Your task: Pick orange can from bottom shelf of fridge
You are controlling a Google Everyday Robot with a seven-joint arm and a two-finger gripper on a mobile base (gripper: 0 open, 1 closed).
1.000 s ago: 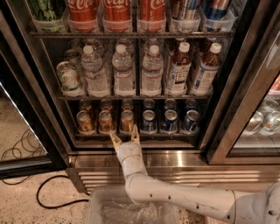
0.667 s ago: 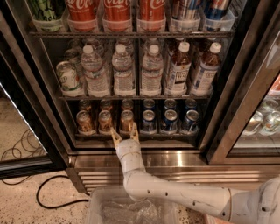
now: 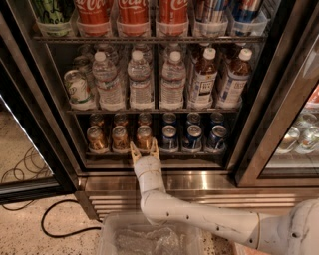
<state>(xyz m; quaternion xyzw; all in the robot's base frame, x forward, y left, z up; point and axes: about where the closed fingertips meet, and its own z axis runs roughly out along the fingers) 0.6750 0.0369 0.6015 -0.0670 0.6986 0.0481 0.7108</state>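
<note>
Spread wide, the end effector [image 3: 144,151] is held at the front edge of the bottom shelf [image 3: 107,155] of the fridge [image 3: 209,182]. Its two fingers [image 3: 134,151] are set either side of the base of the orange can [image 3: 144,138], the front-row one next to the blue cans [image 3: 193,137]. Nothing is pinched, and whether the can is touched cannot be told.

Six orange cans are counted on that shelf, in two rows of three, and six blue cans are ranged beside them in the same way. On the rack above, three water bottles [image 3: 139,79] are seen in front, with two brown bottles [image 3: 204,78] to their right and one pale can [image 3: 77,89] tilted at the far left. Higher up, three red cola cans [image 3: 133,12] and one green can [image 3: 52,11] are seen. A clear plastic bin [image 3: 112,236] is placed under the white arm [image 3: 199,219], and a black cable [image 3: 55,221] is laid on the floor.

Compared with a second ago, the end effector is found slightly further right, more squarely before the orange can; the counts are unchanged.
</note>
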